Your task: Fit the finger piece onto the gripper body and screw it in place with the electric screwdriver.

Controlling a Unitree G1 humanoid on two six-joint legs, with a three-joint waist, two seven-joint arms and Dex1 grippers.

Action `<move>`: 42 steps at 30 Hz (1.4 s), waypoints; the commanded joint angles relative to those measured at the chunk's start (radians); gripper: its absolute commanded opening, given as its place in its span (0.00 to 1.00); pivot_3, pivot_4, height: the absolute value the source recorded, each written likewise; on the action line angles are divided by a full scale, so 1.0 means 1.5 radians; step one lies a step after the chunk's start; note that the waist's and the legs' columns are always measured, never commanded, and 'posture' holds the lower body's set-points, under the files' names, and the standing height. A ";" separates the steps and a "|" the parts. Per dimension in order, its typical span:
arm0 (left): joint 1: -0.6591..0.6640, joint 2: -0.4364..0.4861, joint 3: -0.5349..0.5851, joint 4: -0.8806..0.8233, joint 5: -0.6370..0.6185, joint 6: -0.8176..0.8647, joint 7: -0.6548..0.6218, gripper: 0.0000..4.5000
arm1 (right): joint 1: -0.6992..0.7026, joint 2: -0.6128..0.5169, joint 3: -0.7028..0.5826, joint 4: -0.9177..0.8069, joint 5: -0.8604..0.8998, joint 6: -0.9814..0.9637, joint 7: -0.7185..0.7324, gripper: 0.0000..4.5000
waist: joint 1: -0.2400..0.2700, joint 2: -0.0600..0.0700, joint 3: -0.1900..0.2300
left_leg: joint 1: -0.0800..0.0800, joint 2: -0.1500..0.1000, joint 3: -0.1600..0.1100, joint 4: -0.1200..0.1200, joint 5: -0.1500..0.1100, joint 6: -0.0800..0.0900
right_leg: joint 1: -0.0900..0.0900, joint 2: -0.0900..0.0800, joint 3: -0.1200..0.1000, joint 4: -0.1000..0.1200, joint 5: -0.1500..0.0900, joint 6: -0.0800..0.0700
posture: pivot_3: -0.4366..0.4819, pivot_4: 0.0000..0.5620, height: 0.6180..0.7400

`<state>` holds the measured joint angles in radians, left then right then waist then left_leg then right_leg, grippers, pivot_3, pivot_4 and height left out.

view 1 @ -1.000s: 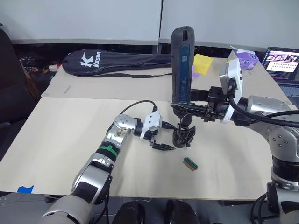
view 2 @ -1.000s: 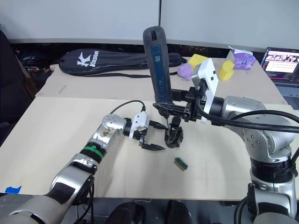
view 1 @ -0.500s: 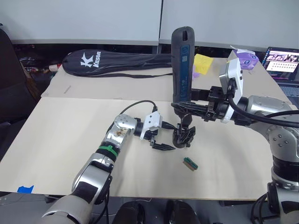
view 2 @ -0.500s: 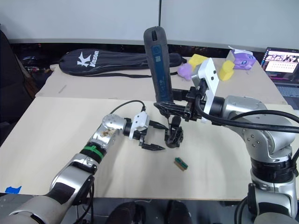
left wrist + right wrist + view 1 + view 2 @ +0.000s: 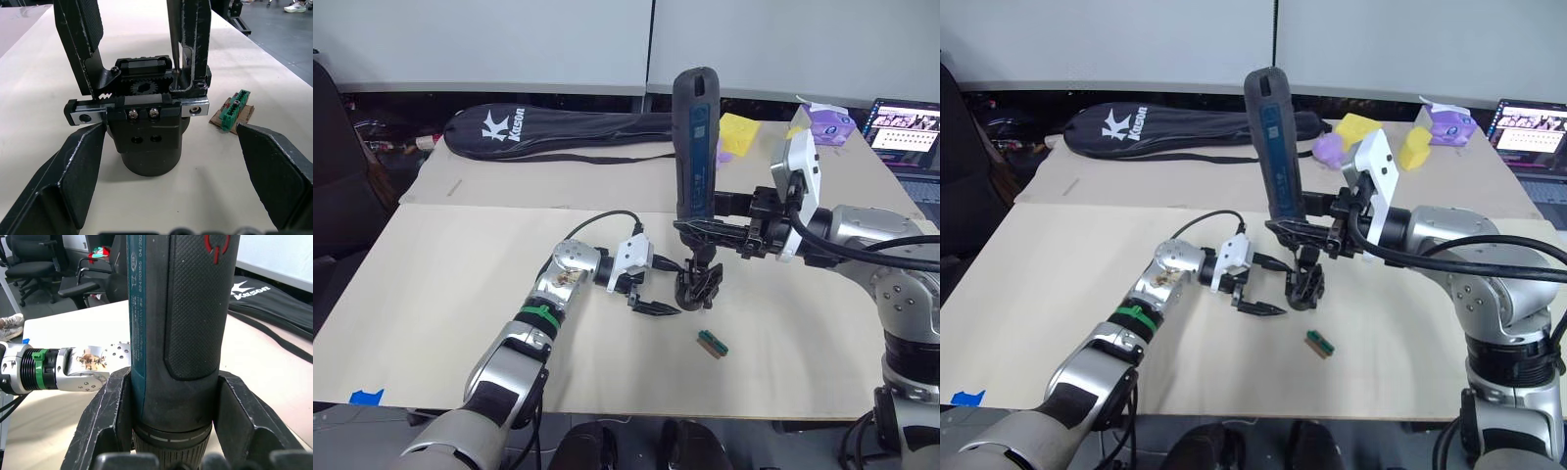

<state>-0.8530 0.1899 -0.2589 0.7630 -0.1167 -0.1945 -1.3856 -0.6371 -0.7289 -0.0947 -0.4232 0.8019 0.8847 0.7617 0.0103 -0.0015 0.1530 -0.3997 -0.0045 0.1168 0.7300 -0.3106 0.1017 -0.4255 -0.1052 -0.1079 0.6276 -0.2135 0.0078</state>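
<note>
The gripper body stands on the pale surface, near its middle. Two finger pieces stick up from its top rail. The thin metal bit of the electric screwdriver comes down onto the base of one finger piece.

The right end effector is closed around the electric screwdriver and holds it upright over the gripper body. The left end effector sits just beside the gripper body with its fingers spread wide apart, holding nothing.

A small green-and-brown block lies close by. A long black bag lies far back.
</note>
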 commanded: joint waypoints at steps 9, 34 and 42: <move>-0.004 -0.004 0.003 -0.007 0.002 -0.010 0.002 1.00 | -0.016 0.000 -0.024 -0.030 0.008 -0.021 -0.007 0.42 | 0.000 0.000 0.000 | 0.000 0.000 0.000 0.000 0.000 0.000 | 0.000 0.000 0.000 0.000 0.000 0.000 | 0.48 0.27 1.00; -0.051 -0.070 0.006 0.127 0.045 -0.050 0.078 1.00 | 0.054 0.012 -0.023 -0.035 -0.037 -0.098 -0.005 0.42 | 0.001 0.000 0.000 | 0.000 0.000 0.000 0.000 0.000 0.000 | 0.001 0.000 0.000 0.000 0.000 0.000 | 0.48 0.27 1.00; -0.078 -0.098 0.021 0.204 0.062 -0.059 0.125 0.88 | 0.102 0.022 -0.028 -0.062 -0.042 -0.148 -0.005 0.42 | 0.002 0.000 0.000 | 0.001 0.000 0.000 0.000 0.000 0.000 | 0.001 0.000 0.000 -0.001 0.000 0.000 | 0.48 0.27 1.00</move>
<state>-0.9399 0.0552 -0.2475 1.0606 -0.0192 -0.2797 -1.2150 -0.4923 -0.6964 -0.1027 -0.4921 0.7384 0.6891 0.7537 0.0130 -0.0016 0.1530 -0.3989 -0.0050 0.1166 0.7301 -0.3107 0.1018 -0.4245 -0.1055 -0.1080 0.6264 -0.2136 0.0080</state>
